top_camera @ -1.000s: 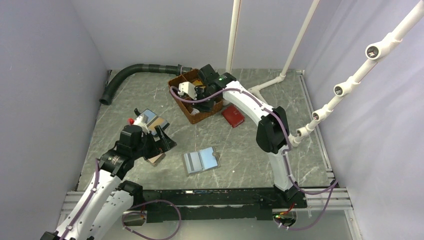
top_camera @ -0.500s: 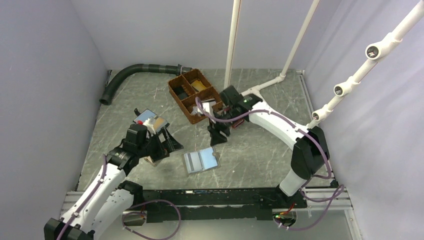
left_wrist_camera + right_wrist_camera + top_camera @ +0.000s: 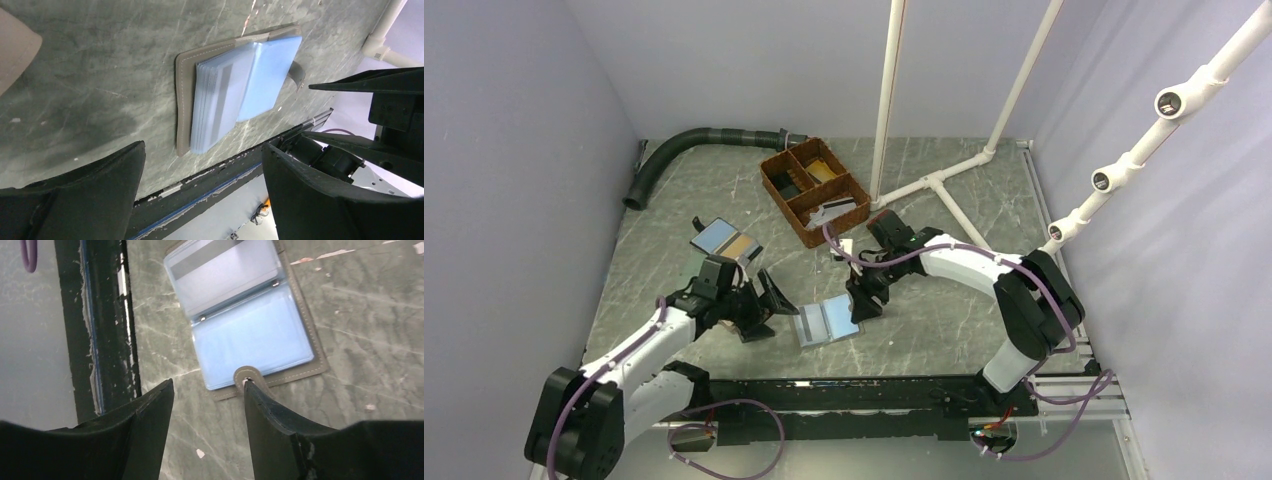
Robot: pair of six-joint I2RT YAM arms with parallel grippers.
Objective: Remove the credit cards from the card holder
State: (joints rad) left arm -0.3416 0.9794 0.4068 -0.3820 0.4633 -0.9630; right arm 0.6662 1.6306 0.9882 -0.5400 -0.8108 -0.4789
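On the grey table (image 3: 944, 330), seen from above, the card holder (image 3: 826, 321) lay open between the left gripper (image 3: 762, 303) and the right gripper (image 3: 865, 300). In the left wrist view, that gripper's fingers stood spread and empty, with the credit cards (image 3: 220, 92) still in the blue sleeves. In the right wrist view, the fingers were parted, with the closing tab (image 3: 245, 374) just beside one fingertip.

1. Pale lilac-grey walls (image 3: 524, 150) are closing in the scene on the left, far and right.
2. A grey-green marbled surface (image 3: 944, 330) is stretching between them, showing pale veins.
3. White pipes (image 3: 890, 80) are rising from its far right part.
4. A black rail (image 3: 874, 395) is running along its near edge.
5. Soft, even light is falling from above.
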